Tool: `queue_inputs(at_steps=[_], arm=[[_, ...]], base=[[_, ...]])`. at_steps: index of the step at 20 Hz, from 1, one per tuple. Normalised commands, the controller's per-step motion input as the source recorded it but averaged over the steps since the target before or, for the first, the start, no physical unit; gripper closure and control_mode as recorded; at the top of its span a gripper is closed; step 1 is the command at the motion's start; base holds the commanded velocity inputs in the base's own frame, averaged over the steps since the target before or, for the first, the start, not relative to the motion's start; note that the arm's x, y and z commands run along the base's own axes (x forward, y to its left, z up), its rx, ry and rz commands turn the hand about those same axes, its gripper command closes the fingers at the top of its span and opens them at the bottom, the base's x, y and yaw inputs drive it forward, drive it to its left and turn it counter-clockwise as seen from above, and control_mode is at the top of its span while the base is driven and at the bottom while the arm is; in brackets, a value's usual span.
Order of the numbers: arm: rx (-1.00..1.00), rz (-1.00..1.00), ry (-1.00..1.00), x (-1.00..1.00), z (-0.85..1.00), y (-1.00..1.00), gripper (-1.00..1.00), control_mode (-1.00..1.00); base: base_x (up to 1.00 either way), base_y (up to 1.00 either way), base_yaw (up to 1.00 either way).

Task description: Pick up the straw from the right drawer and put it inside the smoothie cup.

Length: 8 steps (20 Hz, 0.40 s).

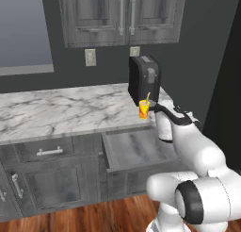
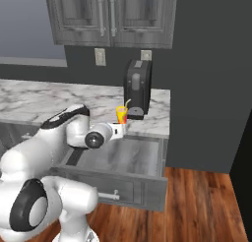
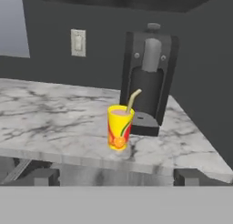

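The smoothie cup (image 3: 119,127), yellow-orange with red markings, stands on the marble counter near its front edge, also visible from the base cameras (image 1: 144,110) (image 2: 121,115). The yellow-green straw (image 3: 133,100) stands inside the cup, leaning to the right with its top above the rim (image 1: 148,97). My gripper (image 3: 116,176) is open, level with the counter edge and a short way in front of the cup, touching nothing. It hangs over the right drawer (image 1: 136,148) (image 2: 123,157), which is pulled out and shows a bare grey floor.
A tall black appliance (image 3: 148,82) stands right behind the cup. Wall cabinets (image 1: 122,16) hang above. A narrower closed drawer (image 1: 49,151) sits to the left. A dark wall (image 2: 206,88) borders the counter on the right.
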Motion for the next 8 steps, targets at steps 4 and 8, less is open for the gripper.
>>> queue_inputs(at_steps=[4,8], arm=[[-0.19,-0.09,0.40,-0.69,0.95,-0.01,-1.00,-1.00],[-0.19,-0.05,0.45,-0.57,1.00,-0.01,-1.00,-1.00]], base=[[0.00,0.00,0.00],[0.00,0.00,0.00]])
